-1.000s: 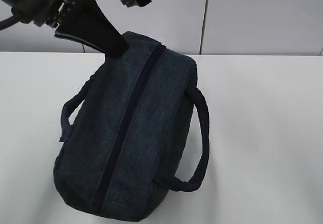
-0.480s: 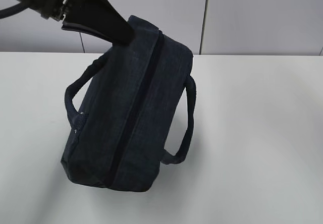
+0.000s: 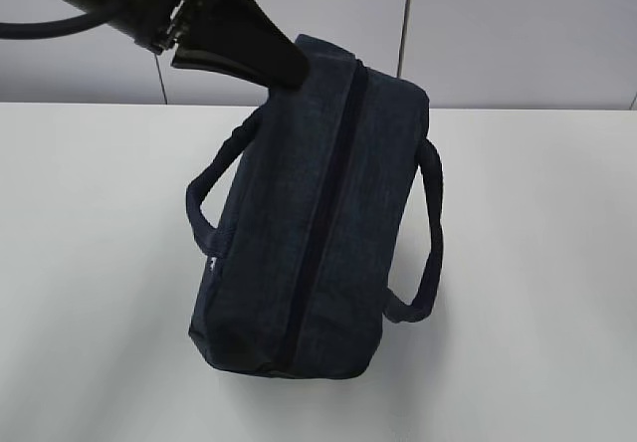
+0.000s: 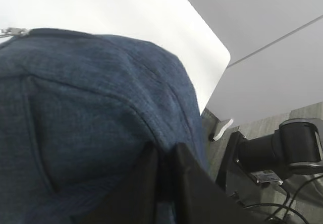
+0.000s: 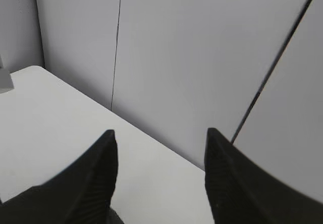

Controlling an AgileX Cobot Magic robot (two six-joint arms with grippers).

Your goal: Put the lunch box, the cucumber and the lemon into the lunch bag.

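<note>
The dark navy lunch bag (image 3: 318,233) is held up by its far end over the white table (image 3: 537,263), its zipper (image 3: 323,223) shut along the top and one loop handle (image 3: 204,203) sticking out on each side. My left gripper (image 3: 289,74) is shut on the fabric at the bag's far upper end. In the left wrist view the two black fingers (image 4: 146,183) pinch a fold of the bag (image 4: 91,113), and the silver zipper pull (image 4: 12,31) shows at the far left. My right gripper (image 5: 160,133) is open and empty above the table's back edge. Lunch box, cucumber and lemon are out of view.
Grey wall panels (image 3: 518,34) stand right behind the table. Beyond the table's corner in the left wrist view sits black robot hardware (image 4: 287,148) with cables.
My left gripper has moved right with the bag's far end in it, and the bag has moved right and turned. The right gripper has left the exterior view's top edge.
</note>
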